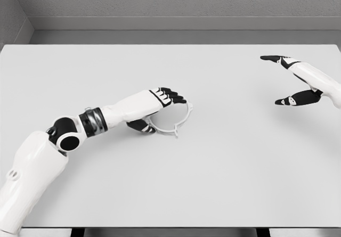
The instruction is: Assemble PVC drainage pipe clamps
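A white ring-shaped pipe clamp (186,115) with a small tab on its near side lies on the white table (224,178), about midway from left to right. My left hand (160,113) reaches over it from the left. Its black fingertips (175,95) curl over the ring's far rim and its thumb presses at the near left rim, so the hand grips the clamp. The ring's left part is hidden under the palm. My right hand (278,80) hovers at the far right, apart from the clamp, with fingers and thumb spread wide and nothing in it.
A grey wall runs behind the table's far edge. The table's front edge lies near the bottom of the picture. Only this one clamp piece shows on the tabletop.
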{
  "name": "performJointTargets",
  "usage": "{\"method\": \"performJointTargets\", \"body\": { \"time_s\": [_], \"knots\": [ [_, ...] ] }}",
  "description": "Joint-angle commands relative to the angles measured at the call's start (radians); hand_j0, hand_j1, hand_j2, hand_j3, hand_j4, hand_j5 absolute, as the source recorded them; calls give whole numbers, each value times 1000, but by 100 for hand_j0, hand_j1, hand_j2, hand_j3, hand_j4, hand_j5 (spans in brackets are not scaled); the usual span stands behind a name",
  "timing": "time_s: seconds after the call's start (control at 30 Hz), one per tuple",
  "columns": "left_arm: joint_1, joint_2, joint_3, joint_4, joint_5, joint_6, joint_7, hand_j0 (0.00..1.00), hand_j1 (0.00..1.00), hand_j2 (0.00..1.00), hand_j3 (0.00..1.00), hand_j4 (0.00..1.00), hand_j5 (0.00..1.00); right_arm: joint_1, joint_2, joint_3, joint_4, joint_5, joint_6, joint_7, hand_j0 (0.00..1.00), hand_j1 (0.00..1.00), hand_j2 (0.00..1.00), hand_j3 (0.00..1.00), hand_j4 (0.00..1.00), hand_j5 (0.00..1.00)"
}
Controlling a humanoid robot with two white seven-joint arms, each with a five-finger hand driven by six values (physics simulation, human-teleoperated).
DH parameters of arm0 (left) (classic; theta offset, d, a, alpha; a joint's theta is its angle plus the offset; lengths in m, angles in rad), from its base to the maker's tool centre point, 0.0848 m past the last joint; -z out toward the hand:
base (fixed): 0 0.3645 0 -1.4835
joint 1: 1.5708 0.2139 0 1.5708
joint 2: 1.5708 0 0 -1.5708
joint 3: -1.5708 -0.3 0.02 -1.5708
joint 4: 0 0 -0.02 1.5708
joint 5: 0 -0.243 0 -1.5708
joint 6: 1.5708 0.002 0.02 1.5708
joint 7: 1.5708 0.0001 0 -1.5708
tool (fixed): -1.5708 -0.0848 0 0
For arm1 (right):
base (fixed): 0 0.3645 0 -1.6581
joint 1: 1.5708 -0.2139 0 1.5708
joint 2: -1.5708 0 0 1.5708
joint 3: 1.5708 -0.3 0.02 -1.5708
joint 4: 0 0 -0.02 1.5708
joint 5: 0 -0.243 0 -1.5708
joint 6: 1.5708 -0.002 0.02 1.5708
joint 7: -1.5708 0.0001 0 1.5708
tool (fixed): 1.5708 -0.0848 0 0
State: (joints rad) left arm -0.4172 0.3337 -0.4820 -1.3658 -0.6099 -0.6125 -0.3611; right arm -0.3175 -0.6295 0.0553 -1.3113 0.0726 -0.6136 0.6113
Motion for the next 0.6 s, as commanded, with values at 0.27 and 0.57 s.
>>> {"method": "performJointTargets", "body": {
  "time_s": [0.27, 0.57],
  "knots": [
    [-11, -38, 0, 33, -8, 2, 1, 100, 100, 100, 100, 100, 100, 2, -1, 0, 0, -8, 3, 0, 100, 100, 100, 100, 100, 100],
    [-29, -62, 6, 56, -24, 2, 1, 100, 100, 100, 100, 100, 100, 2, -6, -2, 0, -8, 3, 0, 100, 100, 100, 100, 100, 100]
  ]
}}
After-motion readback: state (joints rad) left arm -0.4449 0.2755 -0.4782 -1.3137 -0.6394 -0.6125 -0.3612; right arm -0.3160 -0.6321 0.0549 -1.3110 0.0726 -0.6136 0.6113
